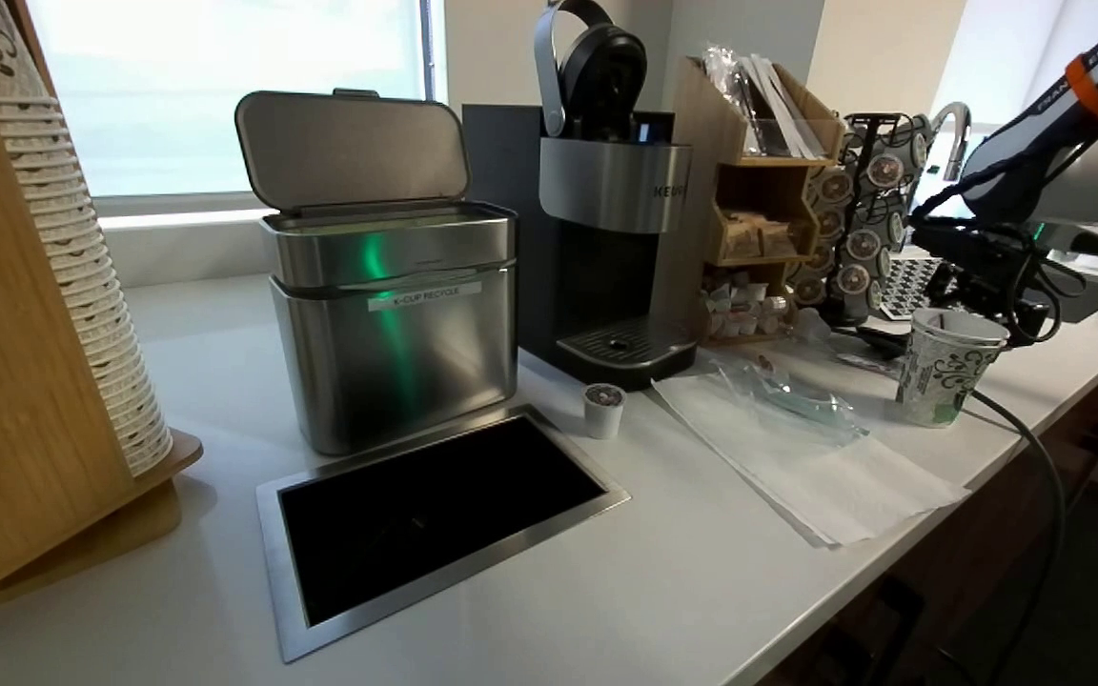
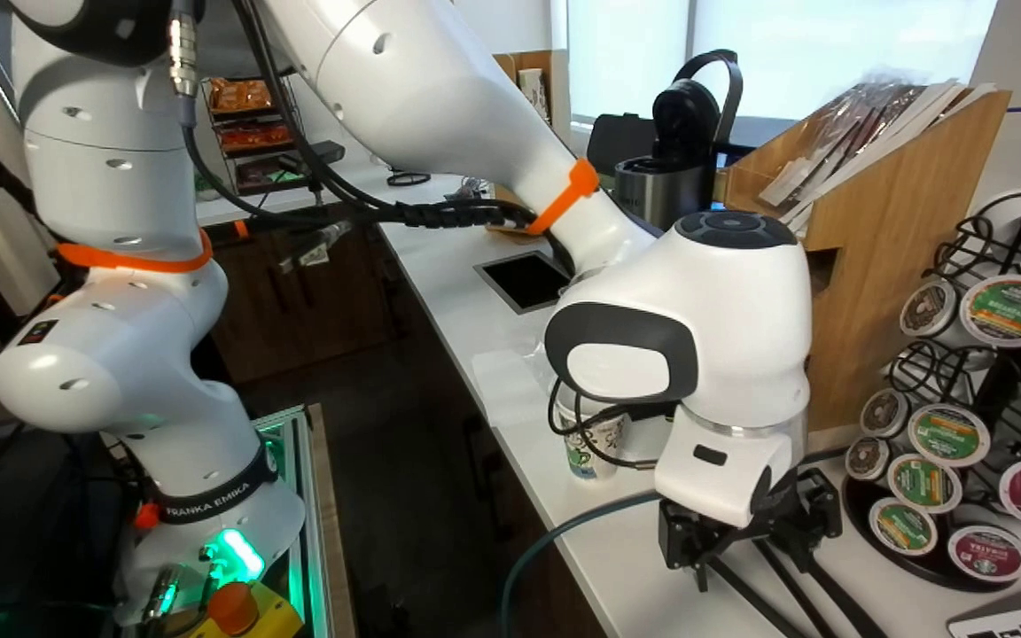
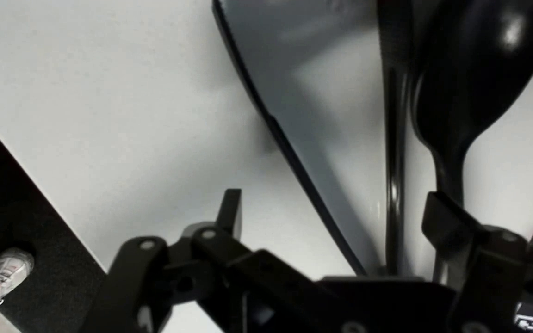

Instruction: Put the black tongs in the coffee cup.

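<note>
The black tongs (image 3: 303, 178) lie on the white counter in the wrist view, with two thin arms forming a narrow V. Their joined end is hidden behind the gripper body. My gripper (image 3: 336, 208) is open, with its fingers on either side of the tongs and nothing held. A black spoon (image 3: 474, 78) lies close to the right arm, and the right finger overlaps its handle. In an exterior view the gripper (image 2: 754, 545) hangs over long black handles. The coffee cup (image 1: 947, 376), pale with a leafy pattern, stands upright beyond the gripper and also shows behind the wrist (image 2: 595, 447).
A wire rack of coffee pods (image 2: 945, 434) and a wooden organizer (image 2: 909, 292) stand beside the gripper. A cable (image 2: 581, 514) crosses the counter near the cup. Paper towels (image 1: 797, 467), a coffee machine (image 1: 606, 191) and a counter opening (image 1: 444, 514) lie farther along.
</note>
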### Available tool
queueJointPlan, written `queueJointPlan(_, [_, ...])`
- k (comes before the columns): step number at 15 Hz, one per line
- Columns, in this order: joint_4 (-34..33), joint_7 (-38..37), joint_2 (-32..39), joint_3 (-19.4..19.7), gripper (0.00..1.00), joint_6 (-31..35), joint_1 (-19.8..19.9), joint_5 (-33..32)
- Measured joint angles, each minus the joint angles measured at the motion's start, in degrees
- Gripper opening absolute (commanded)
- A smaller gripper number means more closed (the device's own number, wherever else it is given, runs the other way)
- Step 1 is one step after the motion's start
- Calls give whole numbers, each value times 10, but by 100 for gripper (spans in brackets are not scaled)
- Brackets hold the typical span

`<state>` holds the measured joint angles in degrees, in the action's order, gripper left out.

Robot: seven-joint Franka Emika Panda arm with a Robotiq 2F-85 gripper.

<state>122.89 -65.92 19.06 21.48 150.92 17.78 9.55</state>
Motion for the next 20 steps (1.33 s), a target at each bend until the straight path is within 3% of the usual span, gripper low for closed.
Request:
queueJointPlan(11, [-64, -6, 69, 2, 100, -16, 6, 35])
queueJointPlan(12, [-69, -6, 73, 2, 75, -18, 6, 36])
queueJointPlan(13, [-72, -6, 75, 2, 75, -21, 6, 36])
queueJointPlan(20, [-75, -4, 65, 13, 20, -62, 5, 27])
